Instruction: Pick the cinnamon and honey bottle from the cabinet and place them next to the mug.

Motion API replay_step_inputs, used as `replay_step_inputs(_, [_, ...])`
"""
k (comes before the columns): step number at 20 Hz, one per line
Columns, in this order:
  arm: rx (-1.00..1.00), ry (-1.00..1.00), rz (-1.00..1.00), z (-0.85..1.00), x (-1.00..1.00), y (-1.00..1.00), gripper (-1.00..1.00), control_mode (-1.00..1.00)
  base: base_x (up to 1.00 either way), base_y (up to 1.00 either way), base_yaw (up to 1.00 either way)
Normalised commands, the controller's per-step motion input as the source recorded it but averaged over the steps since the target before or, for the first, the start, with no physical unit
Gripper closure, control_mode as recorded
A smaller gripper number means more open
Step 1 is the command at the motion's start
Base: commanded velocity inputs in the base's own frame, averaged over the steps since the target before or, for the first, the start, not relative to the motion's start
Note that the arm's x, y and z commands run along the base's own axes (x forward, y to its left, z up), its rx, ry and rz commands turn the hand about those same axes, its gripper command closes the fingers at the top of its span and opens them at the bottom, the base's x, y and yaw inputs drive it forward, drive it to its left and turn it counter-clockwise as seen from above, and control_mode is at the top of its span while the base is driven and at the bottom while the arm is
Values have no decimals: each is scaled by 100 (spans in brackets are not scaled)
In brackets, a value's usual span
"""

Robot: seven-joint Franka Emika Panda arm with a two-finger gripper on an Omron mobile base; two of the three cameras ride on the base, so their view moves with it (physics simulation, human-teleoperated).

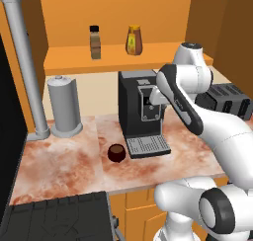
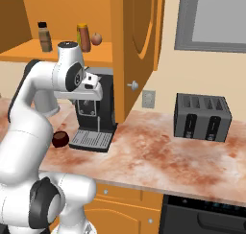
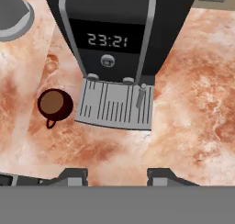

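The cinnamon [image 1: 95,42] stands upright beside the honey bottle [image 1: 134,40]; raise the seemingly parted, empty gripper [image 3: 117,176] squarely to it.

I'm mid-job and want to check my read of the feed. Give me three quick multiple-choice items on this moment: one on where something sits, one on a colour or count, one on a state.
1. Where is the mug?
A. On the cabinet shelf
B. On the counter beside the coffee machine's drip tray
C. On top of the toaster

2. What colour is the cap of the cinnamon?
A. Black
B. Yellow
C. White

3. What is the gripper doing?
A. Shut on the honey bottle
B. Shut on the mug
C. Open, holding nothing

Answers:
1 B: it stands on the counter, left of the coffee machine.
2 A: dark cap above brown powder.
3 C: the fingertips stand apart over bare counter; the honey bottle is on the cabinet shelf.
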Motion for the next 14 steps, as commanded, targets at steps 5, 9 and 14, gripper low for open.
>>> replay_step_inputs(5, [0,-7,0,-3,-15,2,-100,-100,0,0,0])
replay_step_inputs(9, [2,-34,0,15,-69,30,-100,-100,0,0,0])
replay_step_inputs(14, [0,-43,1,74,-37,29,-100,-100,0,0,0])
